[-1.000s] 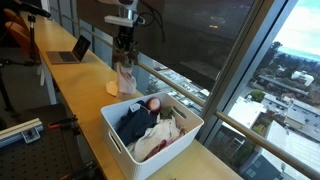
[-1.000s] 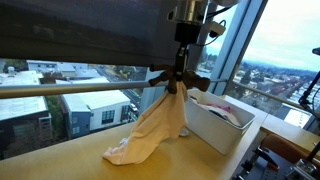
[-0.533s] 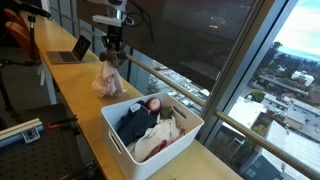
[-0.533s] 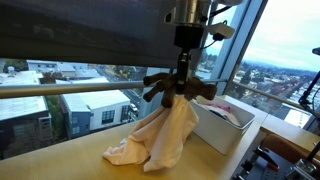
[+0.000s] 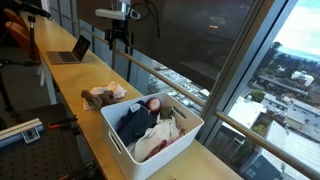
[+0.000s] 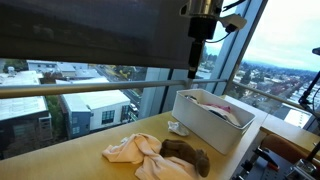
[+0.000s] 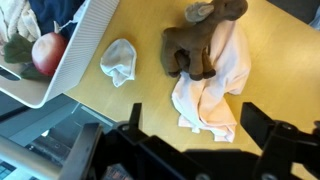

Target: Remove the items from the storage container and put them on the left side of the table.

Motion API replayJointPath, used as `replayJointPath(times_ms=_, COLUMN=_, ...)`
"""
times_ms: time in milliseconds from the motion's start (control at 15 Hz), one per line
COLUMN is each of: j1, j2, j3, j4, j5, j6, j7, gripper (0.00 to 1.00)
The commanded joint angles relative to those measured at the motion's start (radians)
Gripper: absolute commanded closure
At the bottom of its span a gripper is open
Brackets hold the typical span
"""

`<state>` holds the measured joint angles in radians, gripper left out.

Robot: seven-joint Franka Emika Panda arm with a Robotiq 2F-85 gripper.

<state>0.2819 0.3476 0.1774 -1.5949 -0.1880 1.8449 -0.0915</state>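
Above the table's (image 5: 68, 78) window edge, the gripper (image 5: 119, 41) hangs spread and empty; it should cross to the storage container (image 5: 124, 150) and drop squarely onto the dark cloth (image 5: 133, 122).

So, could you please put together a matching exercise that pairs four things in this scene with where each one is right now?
Things:
1. brown plush toy
2. red apple
3. small white cloth
4. gripper

Places:
A. high above the table, open and empty
B. inside the white container
C. on bare table beside that container
D. lying partly on the pink cloth

Pairs: 1-D, 2-B, 3-C, 4-A.
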Motion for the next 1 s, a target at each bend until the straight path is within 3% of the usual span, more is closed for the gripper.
replayJointPath(times_ms=0, j1=-0.053, j2=-0.067, j3=-0.033, j4=-0.107, j5=-0.027, j6=0.059, j7=0.002, gripper=0.00)
replayJointPath(times_ms=467, j1=-0.207, j2=-0.050, j3=-0.160, j4=-0.217, j5=-0.108, j6=0.252, j7=-0.005, gripper=0.00)
replayJointPath(times_ms=933, j1=-0.304, j2=0.038, j3=-0.232, j4=-0.285, j5=-0.113, j6=0.417, j7=-0.005, gripper=0.00)
